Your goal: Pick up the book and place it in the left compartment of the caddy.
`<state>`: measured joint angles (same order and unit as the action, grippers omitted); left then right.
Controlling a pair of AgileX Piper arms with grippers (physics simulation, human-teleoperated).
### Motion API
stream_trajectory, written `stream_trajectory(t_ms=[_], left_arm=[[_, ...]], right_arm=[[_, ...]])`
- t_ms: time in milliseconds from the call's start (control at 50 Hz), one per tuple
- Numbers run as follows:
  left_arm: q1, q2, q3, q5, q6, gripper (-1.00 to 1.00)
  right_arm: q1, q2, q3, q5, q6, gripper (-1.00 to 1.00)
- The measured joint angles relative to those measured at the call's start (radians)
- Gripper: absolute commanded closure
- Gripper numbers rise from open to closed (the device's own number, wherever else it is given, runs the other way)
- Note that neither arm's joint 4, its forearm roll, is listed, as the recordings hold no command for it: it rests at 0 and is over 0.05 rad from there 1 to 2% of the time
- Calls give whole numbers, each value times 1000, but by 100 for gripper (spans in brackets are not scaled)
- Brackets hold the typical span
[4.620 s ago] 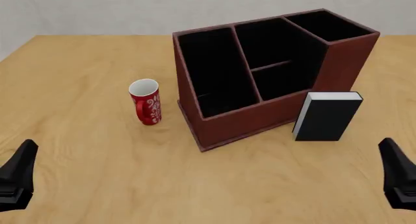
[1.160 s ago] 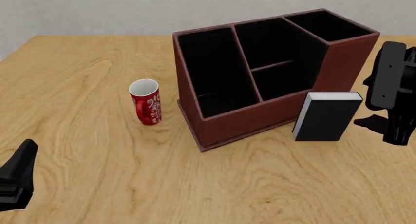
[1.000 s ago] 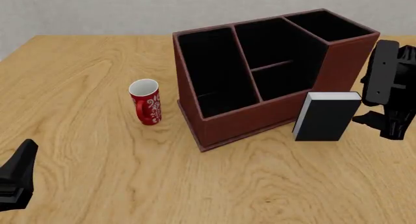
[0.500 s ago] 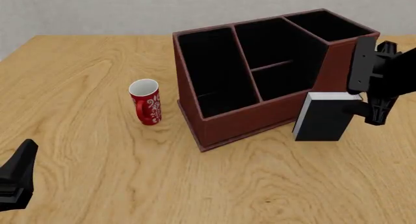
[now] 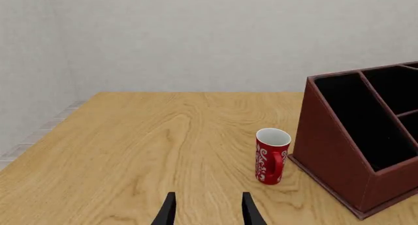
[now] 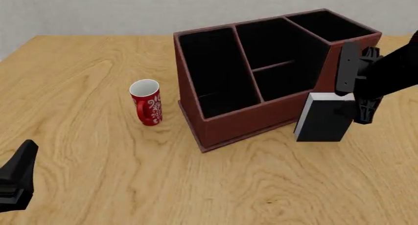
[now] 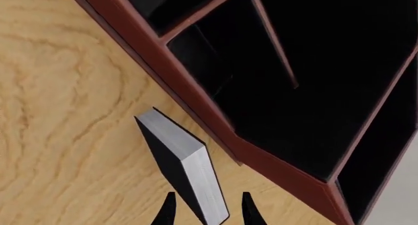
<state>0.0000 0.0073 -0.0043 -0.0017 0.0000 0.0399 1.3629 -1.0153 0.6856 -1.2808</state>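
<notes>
Front view. The book (image 6: 323, 118) stands upright on the table (image 6: 98, 63) at centre right of the frame, just in front of the caddy (image 6: 261, 117), its long axis vertical and its white page edge uppermost. The right gripper (image 6: 356, 95) is at the book's upper right corner; in the right wrist view its open fingers (image 7: 168, 211) straddle the book's end with nothing gripped. The right arm is far nearer. The left gripper (image 5: 205, 213), open and empty, waits at the lower left corner. The left compartment (image 6: 212, 73) lies up and left of the book, past the middle slots.
</notes>
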Motion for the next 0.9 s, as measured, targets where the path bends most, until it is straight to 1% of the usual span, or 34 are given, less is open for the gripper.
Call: stream_trajectory(t_ms=[440, 840, 860, 900], left_arm=[[0, 0, 0, 0, 0, -100], [0, 0, 0, 0, 0, -100], [0, 0, 0, 0, 0, -100], [0, 0, 0, 0, 0, -100]], right_arm=[[31, 55, 23, -35, 26, -100], [38, 102, 37, -72, 46, -100], [39, 102, 37, -72, 47, 100], [42, 95, 36, -75, 44, 100]])
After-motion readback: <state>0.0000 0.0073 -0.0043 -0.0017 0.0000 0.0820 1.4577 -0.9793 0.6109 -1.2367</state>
